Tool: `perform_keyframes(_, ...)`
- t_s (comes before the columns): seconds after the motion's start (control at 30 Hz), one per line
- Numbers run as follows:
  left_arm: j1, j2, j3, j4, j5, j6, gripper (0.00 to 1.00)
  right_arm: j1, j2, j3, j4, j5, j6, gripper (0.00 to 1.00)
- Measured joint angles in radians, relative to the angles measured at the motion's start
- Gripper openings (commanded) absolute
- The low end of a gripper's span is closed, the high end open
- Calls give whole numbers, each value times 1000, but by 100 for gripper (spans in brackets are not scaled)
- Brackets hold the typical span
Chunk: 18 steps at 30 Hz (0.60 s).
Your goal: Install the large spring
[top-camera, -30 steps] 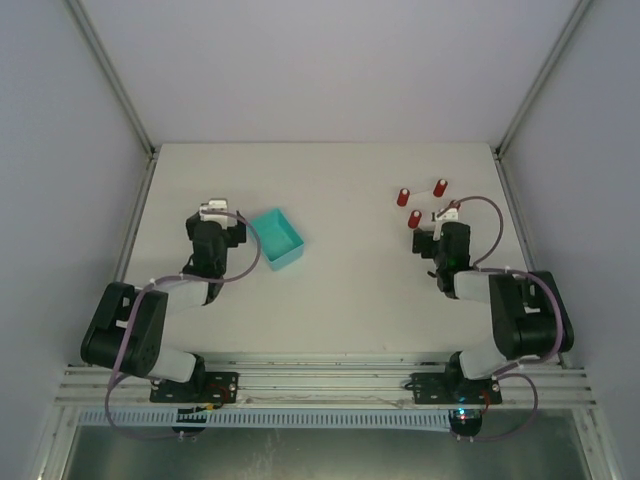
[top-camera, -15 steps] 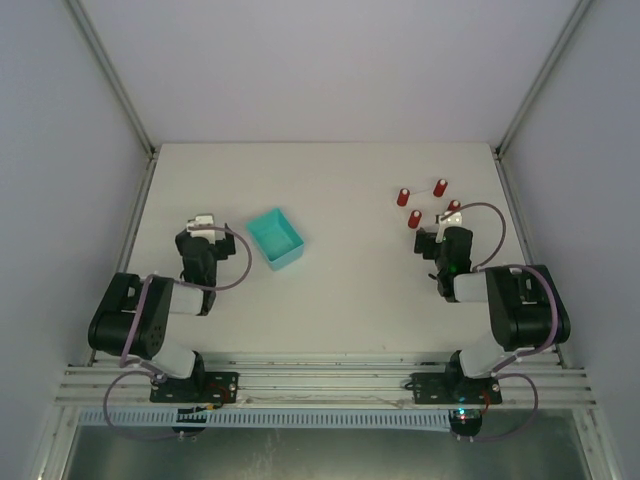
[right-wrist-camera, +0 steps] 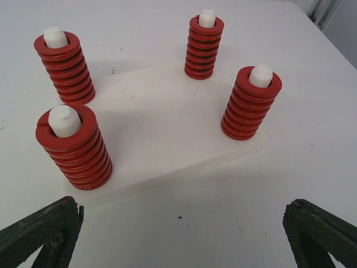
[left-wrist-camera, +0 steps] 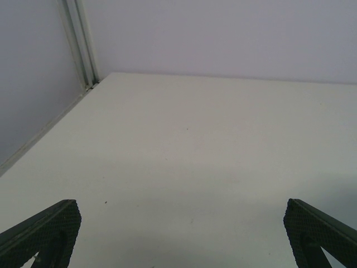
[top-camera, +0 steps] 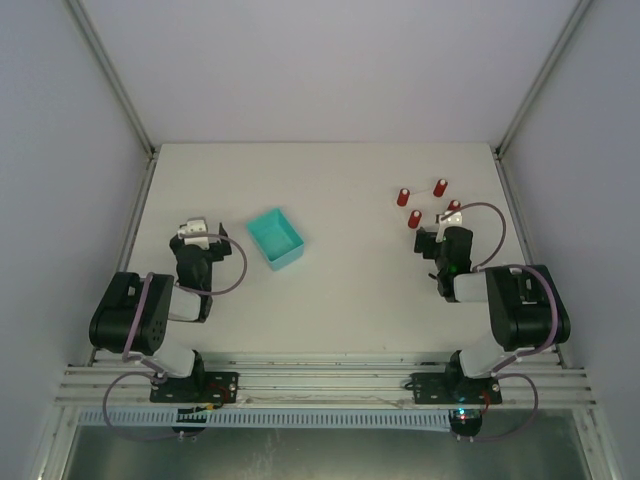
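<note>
Several large red springs stand upright on white pegs of a white plate; the nearest spring is at the plate's front left corner and another at the right. From above the springs sit at the right rear of the table. My right gripper is open and empty just short of the plate's near edge; it also shows from above. My left gripper is open and empty over bare table at the left.
A teal bin stands on the table to the right of my left gripper. Grey walls with metal corner posts close in the table at the back and sides.
My left gripper has drawn back and to the left, away from the teal bin. My right gripper pulled back slightly from the springs, then stayed still.
</note>
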Motion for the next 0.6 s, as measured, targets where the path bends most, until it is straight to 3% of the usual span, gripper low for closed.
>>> perform_keyframes(0.6,0,0,0,24,8,-3,99,0,0,0,0,0,0,99)
